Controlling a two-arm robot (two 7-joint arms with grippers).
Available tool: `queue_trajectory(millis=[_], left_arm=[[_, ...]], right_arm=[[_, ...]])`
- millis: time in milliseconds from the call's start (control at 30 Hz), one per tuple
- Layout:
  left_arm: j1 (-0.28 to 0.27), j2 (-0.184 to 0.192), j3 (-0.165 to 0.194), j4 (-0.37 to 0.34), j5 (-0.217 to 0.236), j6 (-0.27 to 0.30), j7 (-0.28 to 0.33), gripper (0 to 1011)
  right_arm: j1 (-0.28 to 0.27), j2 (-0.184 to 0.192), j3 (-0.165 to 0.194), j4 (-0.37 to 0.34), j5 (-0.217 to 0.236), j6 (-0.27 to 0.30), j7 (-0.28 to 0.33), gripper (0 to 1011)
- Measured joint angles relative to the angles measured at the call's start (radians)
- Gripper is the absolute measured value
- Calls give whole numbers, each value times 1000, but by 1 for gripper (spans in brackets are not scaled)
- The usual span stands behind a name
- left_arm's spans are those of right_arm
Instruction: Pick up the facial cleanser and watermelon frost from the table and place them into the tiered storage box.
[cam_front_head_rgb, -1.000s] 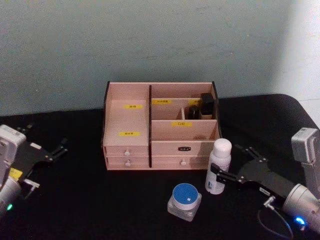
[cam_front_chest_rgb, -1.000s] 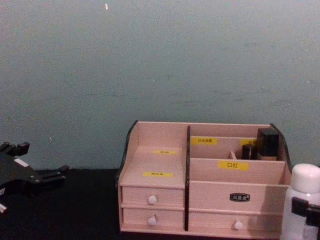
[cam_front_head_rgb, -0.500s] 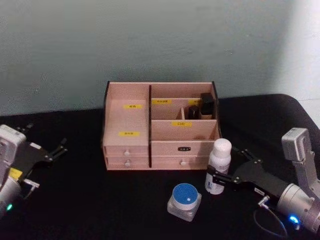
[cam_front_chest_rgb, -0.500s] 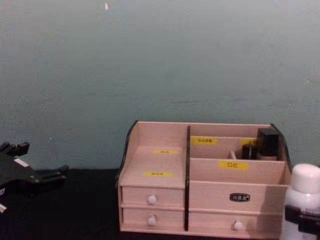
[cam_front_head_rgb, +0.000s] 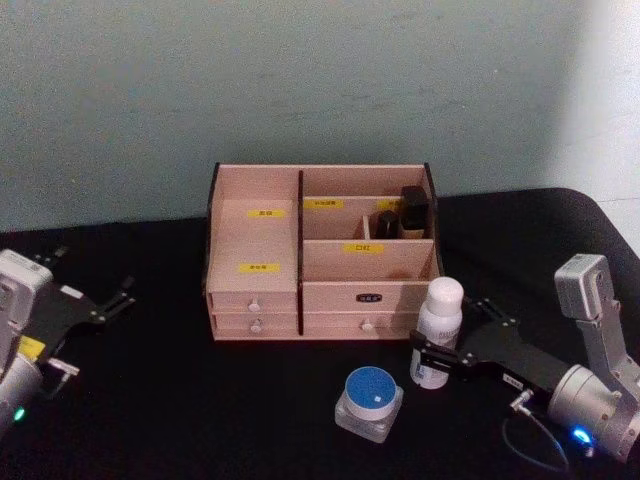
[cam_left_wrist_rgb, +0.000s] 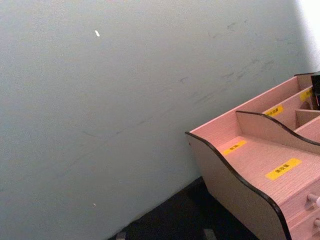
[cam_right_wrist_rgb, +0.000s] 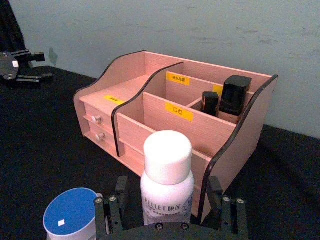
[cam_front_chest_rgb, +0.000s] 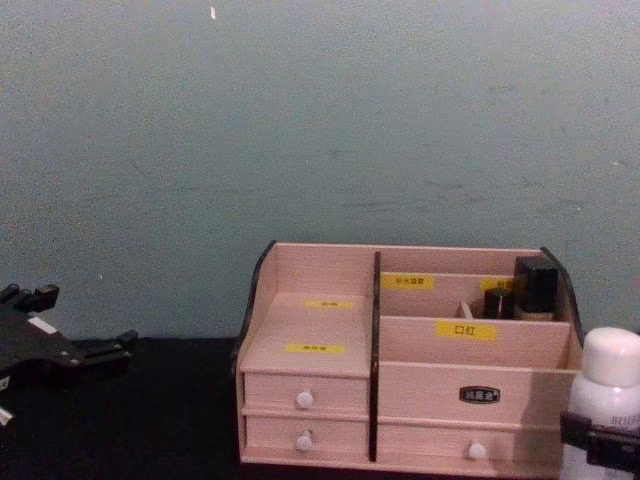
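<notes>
Straddling the upright facial cleanser at lower right, the right gripper has its fingers apart — watermelon frost bottom centre, before the tiered storage box; left gripper far left, fingers spread.

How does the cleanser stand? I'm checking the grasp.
Upright: the cleanser stands cap up on the table inside the open right gripper.
</notes>
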Motion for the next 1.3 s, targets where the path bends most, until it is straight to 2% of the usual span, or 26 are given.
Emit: queue_trajectory(millis=[233, 833, 1000, 1300], left_arm=[[0, 0, 0, 0, 0, 0, 0, 1001], [0, 0, 0, 0, 0, 0, 0, 1001], [0, 0, 0, 0, 0, 0, 0, 1001], [0, 0, 0, 0, 0, 0, 0, 1001]], right_arm=[[9, -9, 0, 7, -13, 13, -6, 1003], [7, -7, 0, 5, -11, 10, -6, 1003], [6, -6, 0, 5, -10, 9, -6, 903], [6, -6, 0, 4, -9, 8, -6, 628]])
